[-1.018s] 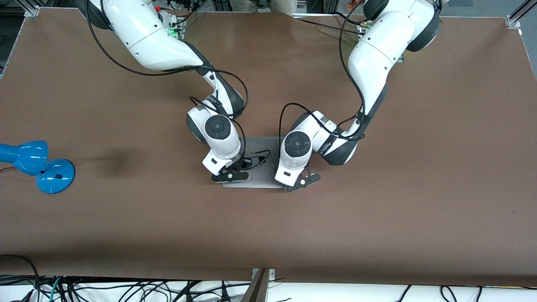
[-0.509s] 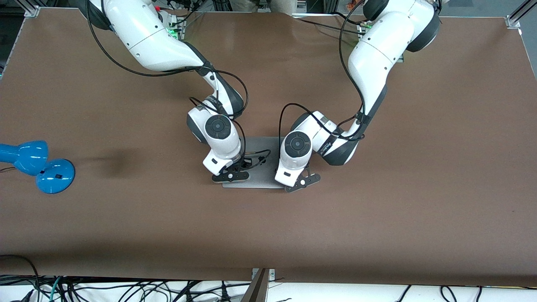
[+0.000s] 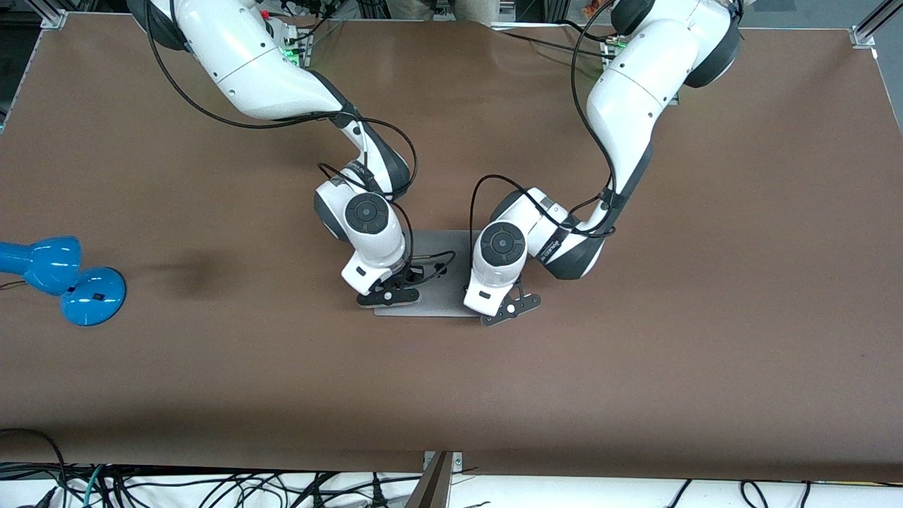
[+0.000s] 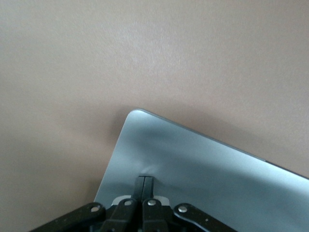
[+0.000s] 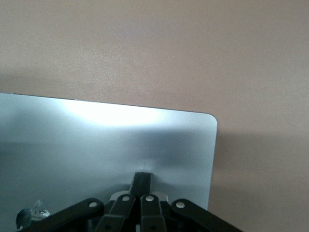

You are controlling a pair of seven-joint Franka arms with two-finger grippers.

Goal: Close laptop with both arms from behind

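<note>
Brown table (image 3: 635, 353): blue lamp (image 3: 63, 279) well apart from laptop (image 3: 441, 300); left gripper (image 4: 144, 181) and right gripper (image 5: 142, 179), fingers pressed together, touch its lid.

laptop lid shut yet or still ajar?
Looks shut. The laptop lies flat on the table; both wrist views show only bare lid, no keys or screen. The left gripper and right gripper, fingers shut, press its corners.

Blue lamp by the edge of the brown counter

A glossy blue desk lamp (image 3: 60, 279) lies on the brown counter (image 3: 705, 353) at the edge by the right arm's end, its round base beside its shade. Tangled cables (image 3: 211, 487) hang below the counter's near edge.
</note>
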